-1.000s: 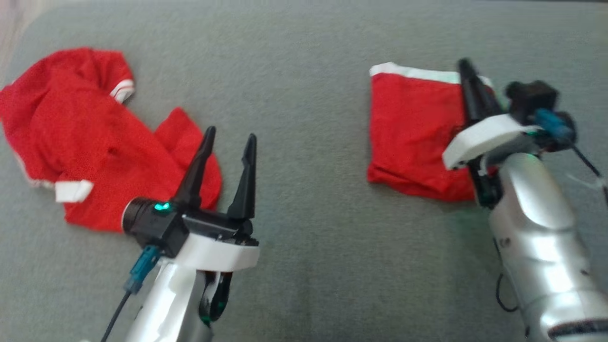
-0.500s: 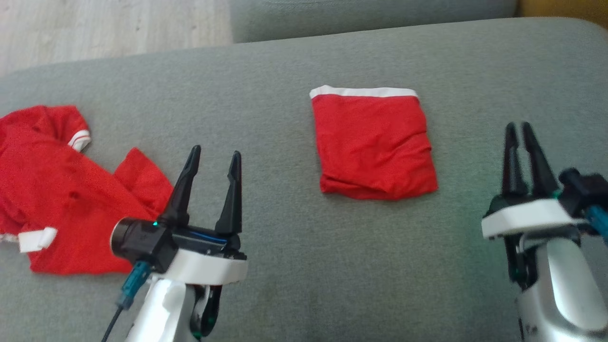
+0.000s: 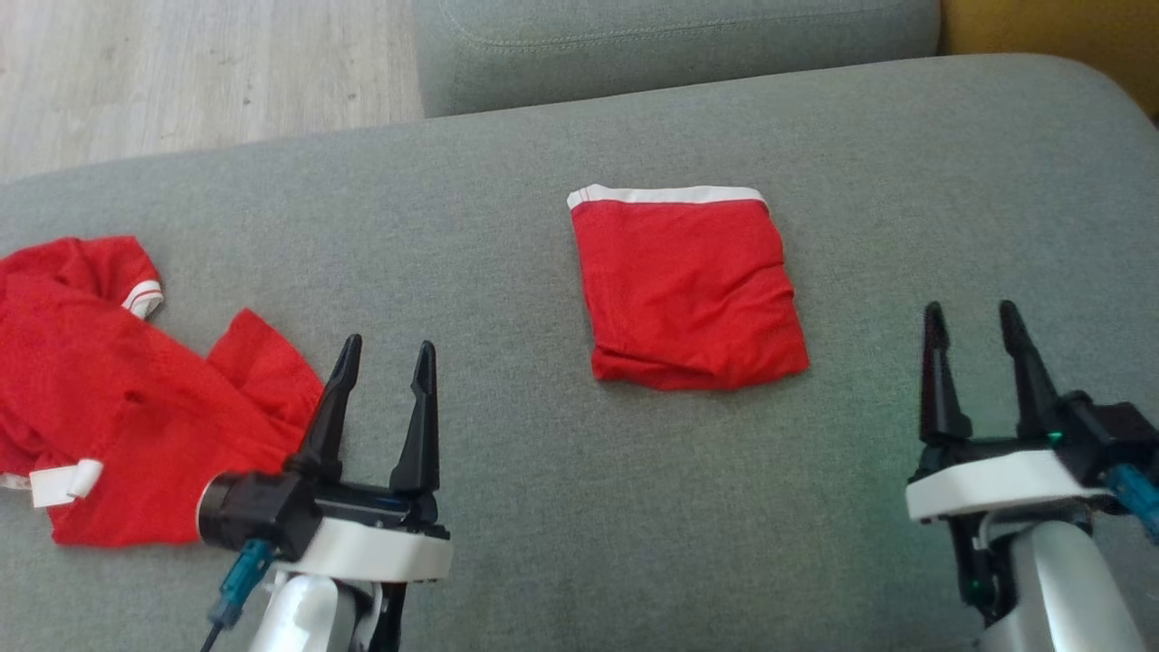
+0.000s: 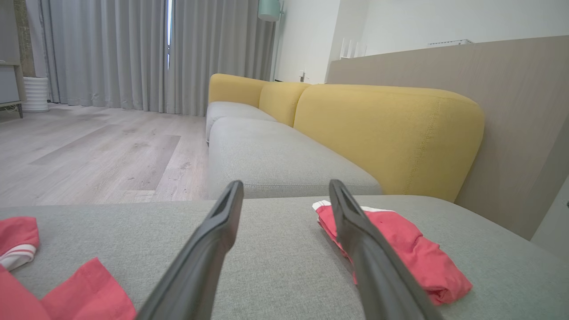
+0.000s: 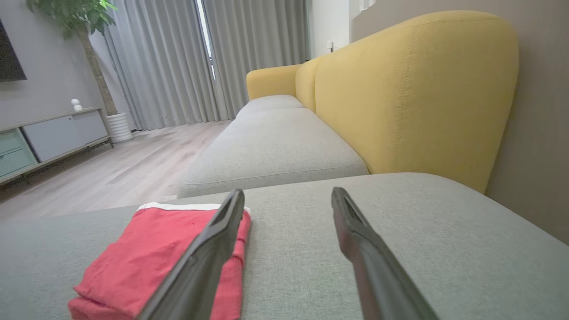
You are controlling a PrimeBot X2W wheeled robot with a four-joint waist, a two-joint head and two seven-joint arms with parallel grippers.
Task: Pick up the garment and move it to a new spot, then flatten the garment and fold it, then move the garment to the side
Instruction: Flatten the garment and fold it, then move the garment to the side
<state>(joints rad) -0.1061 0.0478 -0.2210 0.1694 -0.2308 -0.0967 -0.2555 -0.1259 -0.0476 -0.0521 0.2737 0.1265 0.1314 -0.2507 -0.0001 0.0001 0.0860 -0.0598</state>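
- Crumpled red shirt (image 3: 118,398): far left of folded red garment (image 3: 688,290), lying on same grey sofa cushion (image 3: 543,507); white-trimmed cuff visible.
- Left gripper (image 3: 388,346): left of folded red garment and nearer robot, well apart from it. Claw wide, nothing between fingers. Contact with shirt edge cannot be told.
- Folded red garment: flat rectangle, mid-cushion, white band along far edge, light creases.
- Right gripper (image 3: 970,311): right of folded red garment, near but not touching it. Claw wide, empty.
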